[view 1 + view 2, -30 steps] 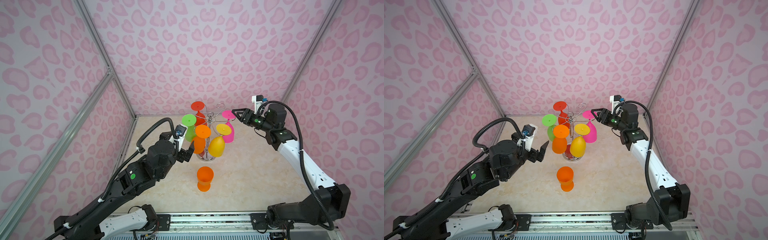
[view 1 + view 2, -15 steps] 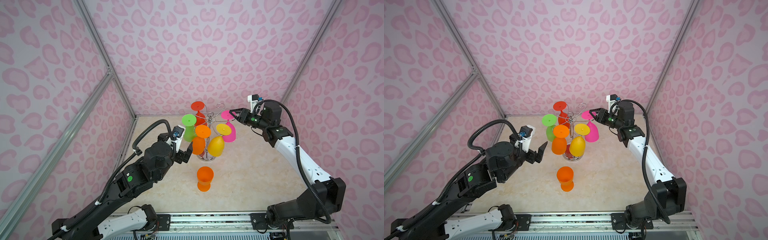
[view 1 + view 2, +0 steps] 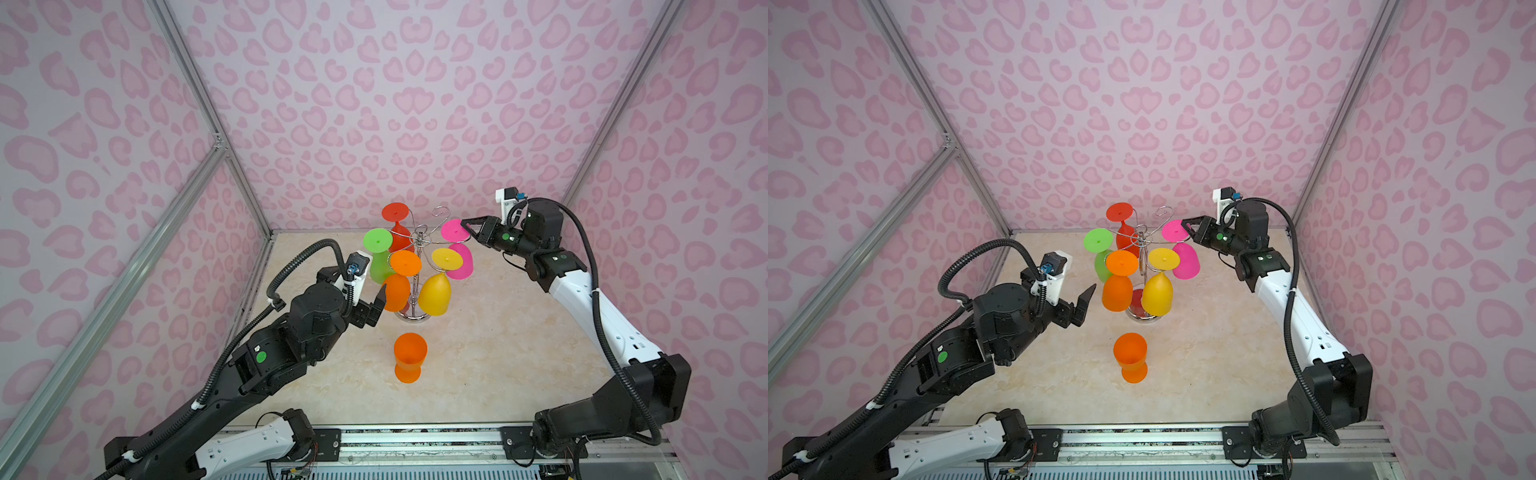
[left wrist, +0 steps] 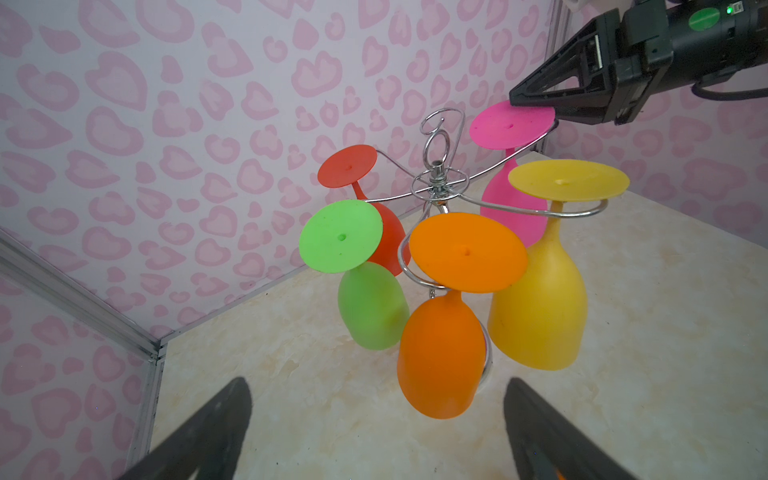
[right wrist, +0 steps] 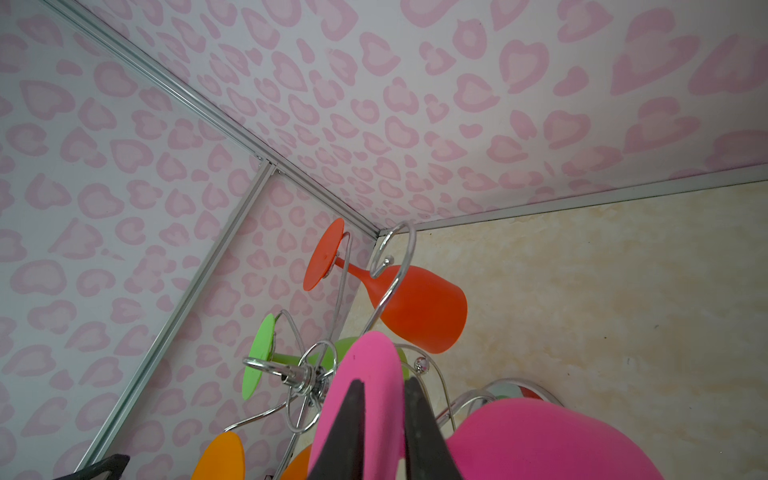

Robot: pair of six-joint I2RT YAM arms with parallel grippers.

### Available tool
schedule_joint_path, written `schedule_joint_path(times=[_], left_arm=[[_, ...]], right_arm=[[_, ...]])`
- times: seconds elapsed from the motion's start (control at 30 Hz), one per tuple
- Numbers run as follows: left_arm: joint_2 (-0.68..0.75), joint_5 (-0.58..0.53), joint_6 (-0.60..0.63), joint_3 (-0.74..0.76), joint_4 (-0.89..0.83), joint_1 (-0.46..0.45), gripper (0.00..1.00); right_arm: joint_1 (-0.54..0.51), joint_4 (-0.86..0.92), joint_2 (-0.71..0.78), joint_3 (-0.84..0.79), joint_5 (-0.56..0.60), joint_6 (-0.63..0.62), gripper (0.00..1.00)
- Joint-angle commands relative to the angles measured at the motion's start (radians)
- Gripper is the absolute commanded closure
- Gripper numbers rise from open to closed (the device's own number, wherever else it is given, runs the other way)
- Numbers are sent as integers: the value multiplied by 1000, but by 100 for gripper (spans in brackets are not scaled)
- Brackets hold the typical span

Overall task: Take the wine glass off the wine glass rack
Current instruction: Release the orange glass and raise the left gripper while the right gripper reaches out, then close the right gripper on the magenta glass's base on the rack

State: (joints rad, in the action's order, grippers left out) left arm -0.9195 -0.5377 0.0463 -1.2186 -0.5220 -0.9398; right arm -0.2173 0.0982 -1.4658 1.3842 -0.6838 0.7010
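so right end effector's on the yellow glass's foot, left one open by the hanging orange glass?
No: right end effector is on the foot of the pink glass, per right wrist view; left end effector open by the hanging orange glass.

L arm low & bent, L gripper point(image 4: 378, 388) jaws spread wide; R arm stretched up, R gripper point(image 5: 383, 382) jaws pinching pink wine glass point(image 5: 365, 357) foot rim between them.

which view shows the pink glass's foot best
The left wrist view: the pink wine glass's foot shows whole, on the wine glass rack's hook, the right gripper at its rim. The right wrist view crops it between the fingers; both top views show it small, partly behind the gripper.
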Motion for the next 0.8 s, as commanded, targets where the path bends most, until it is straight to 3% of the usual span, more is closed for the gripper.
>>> schedule_joint_path(times=[0.0, 0.33, 0.77], left_arm=[[0, -4, -3, 4, 25, 1, 4], [0, -6, -10, 7, 16, 2, 4], [1, 1, -14, 14, 11, 3, 4]], right_arm=[[-2, 12, -6, 6, -8, -18, 85], [7, -4, 9, 16, -42, 22, 100], [56, -118, 37, -32, -109, 135, 100]])
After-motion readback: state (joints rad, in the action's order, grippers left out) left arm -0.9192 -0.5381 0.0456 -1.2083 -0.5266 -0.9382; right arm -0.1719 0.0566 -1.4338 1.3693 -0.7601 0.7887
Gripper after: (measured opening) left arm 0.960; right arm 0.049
